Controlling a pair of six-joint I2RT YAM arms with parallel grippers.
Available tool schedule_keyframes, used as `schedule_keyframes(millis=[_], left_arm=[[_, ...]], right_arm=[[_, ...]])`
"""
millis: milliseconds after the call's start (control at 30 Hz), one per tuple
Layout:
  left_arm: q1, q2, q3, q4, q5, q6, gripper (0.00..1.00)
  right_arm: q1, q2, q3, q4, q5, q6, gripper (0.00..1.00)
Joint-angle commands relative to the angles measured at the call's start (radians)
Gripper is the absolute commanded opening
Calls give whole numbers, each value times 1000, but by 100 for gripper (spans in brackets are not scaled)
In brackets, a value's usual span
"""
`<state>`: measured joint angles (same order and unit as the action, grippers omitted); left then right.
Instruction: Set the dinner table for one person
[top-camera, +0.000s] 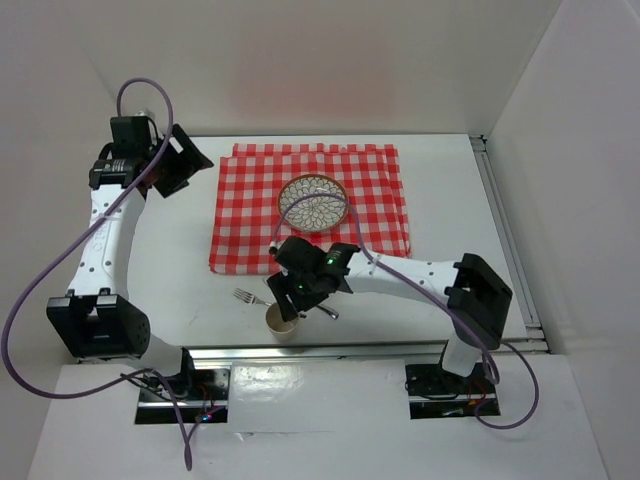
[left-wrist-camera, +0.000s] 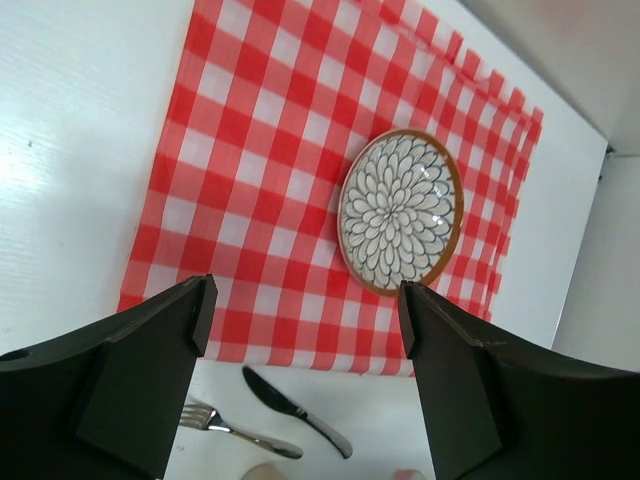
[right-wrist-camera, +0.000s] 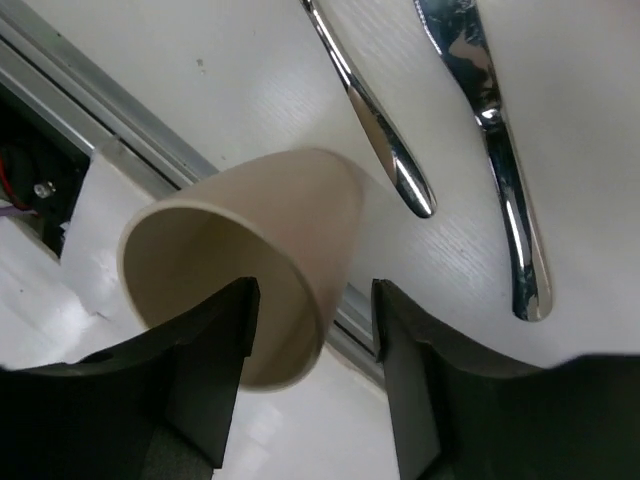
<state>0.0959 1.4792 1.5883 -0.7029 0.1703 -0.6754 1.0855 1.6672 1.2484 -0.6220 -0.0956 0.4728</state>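
Note:
A beige cup (top-camera: 282, 320) stands on the white dinner table (top-camera: 170, 250) near its front rail. My right gripper (top-camera: 300, 292) is open right above it. In the right wrist view the cup (right-wrist-camera: 270, 220) has its rim wall between the fingers of the right gripper (right-wrist-camera: 314, 295), one finger over the cup's mouth and one outside, not closed on it. A fork (top-camera: 250, 297) and a knife (top-camera: 327, 313) lie beside the cup. A flower-patterned plate (top-camera: 313, 203) sits on a red-and-white checked cloth (top-camera: 240, 220). My left gripper (top-camera: 190, 160) is open, empty and raised at the far left.
The silver front rail (top-camera: 350, 348) runs just in front of the cup and shows in the right wrist view (right-wrist-camera: 60, 70). The left wrist view shows its gripper (left-wrist-camera: 305, 300) high over the cloth (left-wrist-camera: 250, 150), plate (left-wrist-camera: 400, 210), knife (left-wrist-camera: 295, 410) and fork (left-wrist-camera: 235, 432). White walls enclose the table.

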Motion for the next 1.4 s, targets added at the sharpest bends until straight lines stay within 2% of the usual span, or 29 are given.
schedule_keyframes(millis=[0, 67, 100, 133, 167, 333, 367, 400, 467, 533, 600, 700, 800, 1033, 1200, 1367], left_arm=[[16, -19, -31, 8, 49, 40, 91], [25, -30, -40, 8, 49, 40, 91], [25, -30, -40, 8, 58, 40, 91], [25, -30, -40, 8, 72, 40, 91], [37, -30, -28, -1, 99, 40, 90], [38, -48, 8, -10, 118, 50, 90], [38, -48, 21, -10, 118, 60, 90], [38, -48, 21, -10, 118, 60, 90], [38, -48, 9, -10, 118, 60, 90], [38, -74, -26, -10, 118, 51, 90], [38, -106, -124, 45, 118, 39, 89], [16, -166, -246, 103, 118, 30, 89], [-5, -180, -289, 103, 127, 20, 89], [-45, -168, -291, 91, 90, 31, 89], [-79, -157, -291, 71, 80, 40, 89], [-107, -146, -301, 71, 80, 51, 89]], right_arm=[[34, 38, 60, 59, 43, 43, 57], [45, 39, 85, 50, 75, 64, 41], [45, 28, 94, 38, 88, 64, 21], [45, 28, 108, 21, 109, 64, 8], [45, 28, 165, -64, 134, 81, 0], [7, 52, 434, -358, 273, 90, 0], [-48, 63, 530, -402, 302, 81, 0], [-82, 87, 575, -471, 318, 81, 0], [-160, 112, 646, -502, 377, 47, 0], [-318, 170, 761, -531, 405, 47, 0], [-472, 206, 848, -506, 405, 38, 0], [-646, 288, 951, -435, 318, 12, 0], [-758, 397, 1078, -412, 275, 12, 0], [-906, 574, 1172, -319, 206, 24, 0], [-944, 657, 1209, -263, 155, 24, 0], [-944, 715, 1221, -234, 169, 24, 0]])
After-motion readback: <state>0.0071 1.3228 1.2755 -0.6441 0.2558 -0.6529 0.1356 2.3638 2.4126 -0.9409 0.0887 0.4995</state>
